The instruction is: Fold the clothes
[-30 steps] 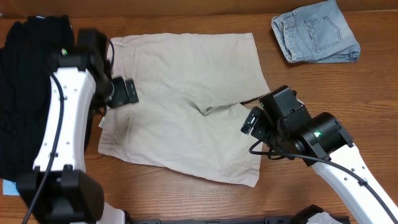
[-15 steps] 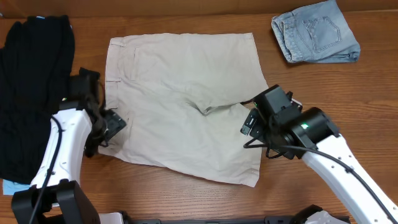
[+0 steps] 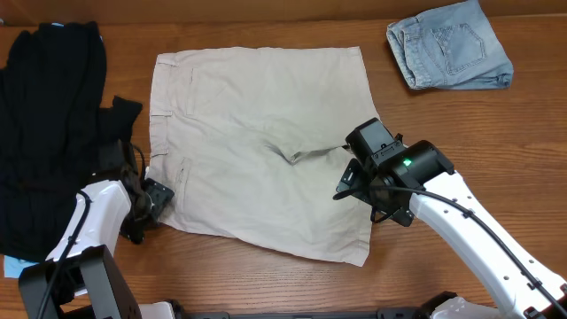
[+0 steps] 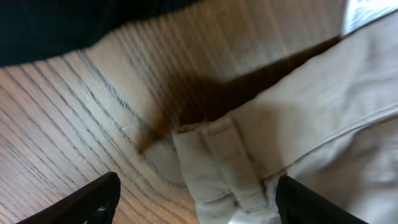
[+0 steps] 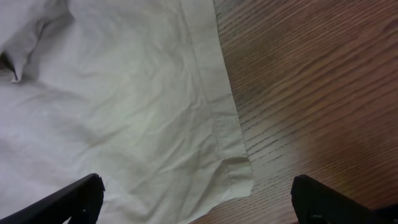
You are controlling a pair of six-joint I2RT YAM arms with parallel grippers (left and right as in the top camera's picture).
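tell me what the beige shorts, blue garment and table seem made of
Pale beige shorts: likely woven cotton twill, matte, soft creases, stitched hem. Folded light-blue garment: denim by look, faded, seamed pocket. Brown table: wood or wood-look laminate, visible grain lines.

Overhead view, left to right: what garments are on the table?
black pile → khaki shorts → denim shorts

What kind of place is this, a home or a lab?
Probably a robotics lab bench for laundry folding: a left arm and right arm work over a wooden table holding spread khaki shorts, folded denim and a black garment pile.
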